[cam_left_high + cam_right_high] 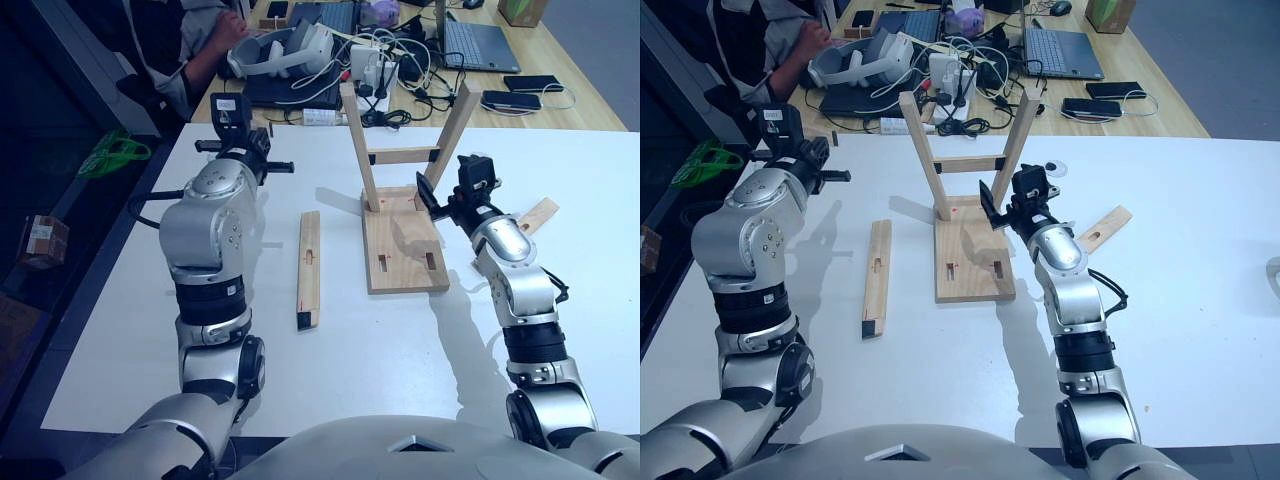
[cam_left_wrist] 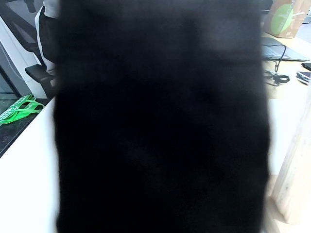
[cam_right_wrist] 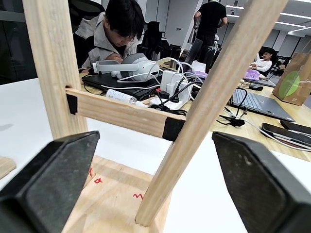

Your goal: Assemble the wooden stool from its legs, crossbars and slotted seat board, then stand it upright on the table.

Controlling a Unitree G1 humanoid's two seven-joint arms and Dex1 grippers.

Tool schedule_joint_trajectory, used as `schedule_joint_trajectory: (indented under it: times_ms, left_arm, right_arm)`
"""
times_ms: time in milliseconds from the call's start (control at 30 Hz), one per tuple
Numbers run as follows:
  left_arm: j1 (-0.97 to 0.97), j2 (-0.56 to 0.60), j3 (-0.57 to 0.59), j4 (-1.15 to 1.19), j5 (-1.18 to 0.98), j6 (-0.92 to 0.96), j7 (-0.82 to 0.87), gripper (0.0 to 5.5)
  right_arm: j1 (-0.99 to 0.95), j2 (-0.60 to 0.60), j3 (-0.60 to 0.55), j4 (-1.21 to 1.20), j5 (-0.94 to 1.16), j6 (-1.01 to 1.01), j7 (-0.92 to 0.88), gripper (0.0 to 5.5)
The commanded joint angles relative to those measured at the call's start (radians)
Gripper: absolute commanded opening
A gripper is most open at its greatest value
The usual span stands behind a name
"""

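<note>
Your seat board [image 1: 400,250] lies flat on the white table [image 1: 580,300], roughly in the middle. Two legs stand up from its far end: the left leg [image 1: 358,150] nearly upright, the right leg [image 1: 450,130] leaning outward to the right. A crossbar [image 1: 403,156] joins them partway up, with dark patches at both joints. The near half of the board is bare, with two open slots and small red marks. Your right gripper [image 1: 428,198] is raised near the right leg, well above the board. In the right wrist view its jaws are spread wide, with the right leg passing between the two dark pads [image 3: 53,179] and touching neither, so it holds nothing. Your left gripper [image 1: 248,150] is raised over the far left part of the table, well apart from the board; you cannot tell whether it is open or closed. A loose leg [image 1: 309,265] lies flat left of the board, parallel to it, its dark-tipped end toward you. Another loose piece [image 1: 538,214] lies on the table to the right, just beyond your right forearm.
</note>
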Motion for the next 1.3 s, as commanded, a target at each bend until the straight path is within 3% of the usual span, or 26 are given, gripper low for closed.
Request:
schedule_joint_trajectory:
  times_ms: [33,267,500,600,733,800,1000,1300]
  left_arm:
    - [0.016,0.006,0.004,-0.035,-0.006,0.047,-0.014,0.4]
    - [0.032,0.078,-0.013,-0.004,-0.022,0.114,-0.105,0.4]
    - [0.047,0.015,0.189,-0.121,-0.2,0.483,-0.222,0.4]
    - [0.064,0.096,0.221,-0.169,-0.276,0.562,-0.277,0.4]
    - [0.125,0.358,0.167,-0.206,-0.465,0.565,-0.355,0.4]
    - [0.149,0.426,0.155,-0.207,-0.562,0.565,-0.356,0.4]
    - [0.232,0.395,0.186,-0.191,-0.881,0.565,-0.135,0.4]
    - [0.3,0.271,0.248,-0.07,-1.31,0.513,0.465,0.4]
  right_arm:
    - [0.026,-0.003,-0.024,-0.032,0.0,0.042,-0.018,4.32]
    - [0.015,-0.017,-0.039,-0.021,-0.006,0.044,-0.02,4.32]
    - [0.11,0.003,-0.036,-0.088,-0.007,0.061,-0.039,4.32]
    - [0.157,0.017,-0.029,-0.126,-0.006,0.073,-0.057,4.32]
    - [0.239,0.048,-0.022,-0.18,-0.008,0.093,-0.087,4.32]
    - [0.267,0.063,-0.012,-0.2,-0.012,0.099,-0.102,4.32]
    - [0.321,0.087,0.001,-0.251,-0.015,0.13,-0.128,4.32]
    - [0.374,0.107,0.02,-0.293,-0.024,0.16,-0.152,4.32]
